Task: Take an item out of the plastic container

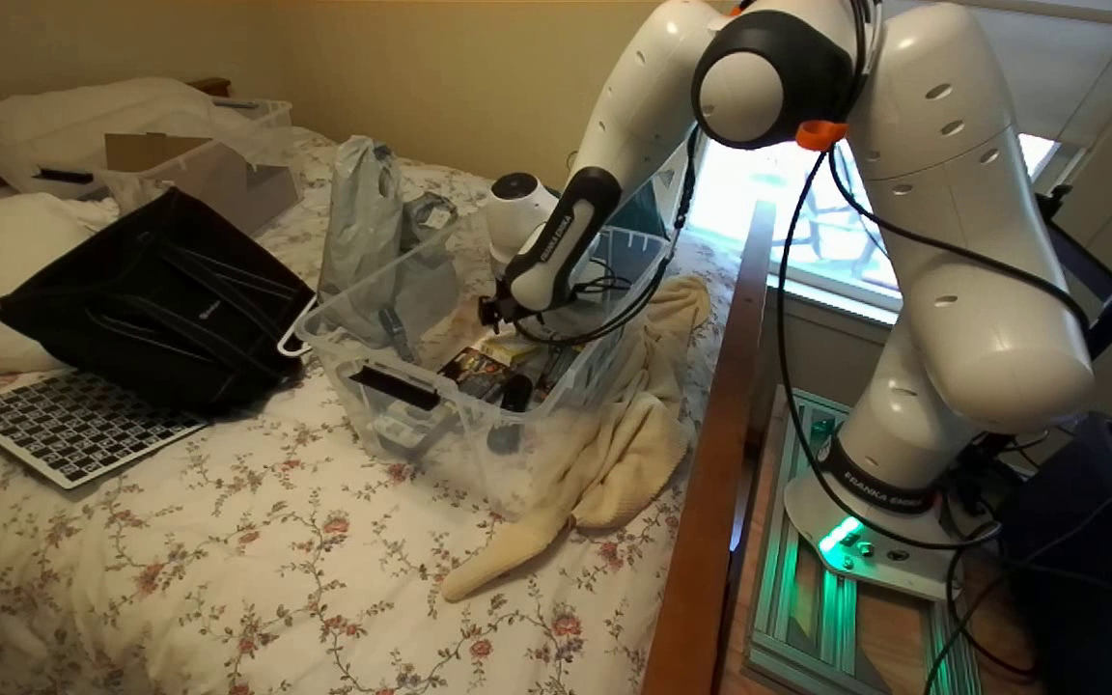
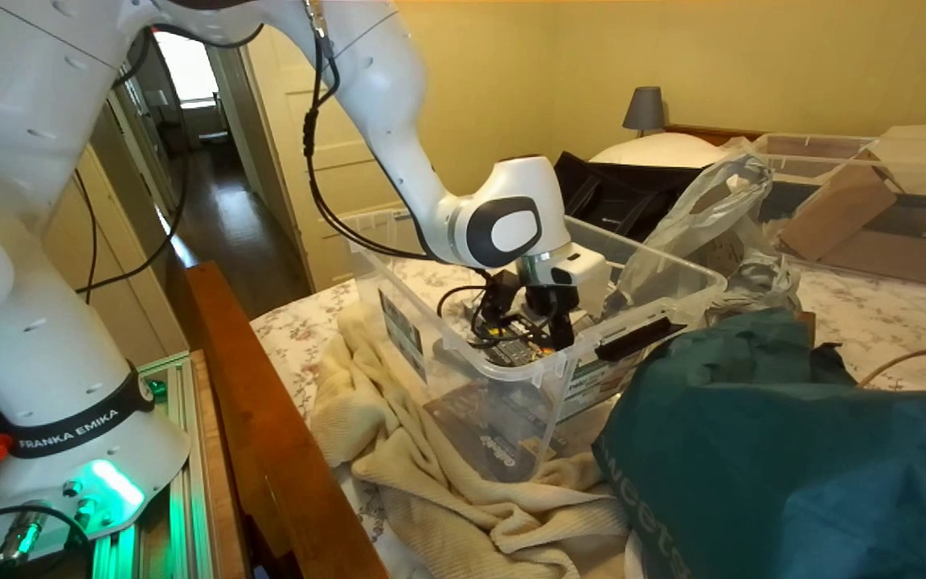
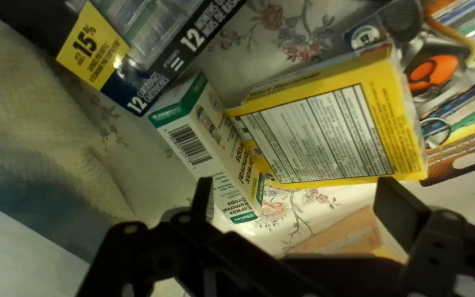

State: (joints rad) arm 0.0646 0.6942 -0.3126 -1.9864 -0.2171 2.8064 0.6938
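Note:
The clear plastic container [image 1: 464, 396] stands on the bed and also shows in an exterior view [image 2: 527, 371]. It holds several packaged items. My gripper [image 1: 503, 314] points down inside it, also seen in an exterior view [image 2: 529, 318]. In the wrist view the gripper [image 3: 295, 202] is open with nothing between its fingertips. A white and green earwax drops box [image 3: 217, 152] lies just beyond the left finger, partly overlapped by it. A yellow box [image 3: 324, 132] lies beside it, beyond the right finger. A blurred orange package [image 3: 340, 235] is partly hidden below the jaws.
A cartridge pack [image 3: 155, 53] and an orange-backed pack [image 3: 460, 136] lie around the boxes. A cream blanket [image 1: 633, 425] lies against the container. A grey plastic bag [image 1: 363, 222], black bag [image 1: 170, 299] and teal bag [image 2: 752, 450] stand close by. A wooden bed rail [image 1: 710, 483] separates bed and robot base.

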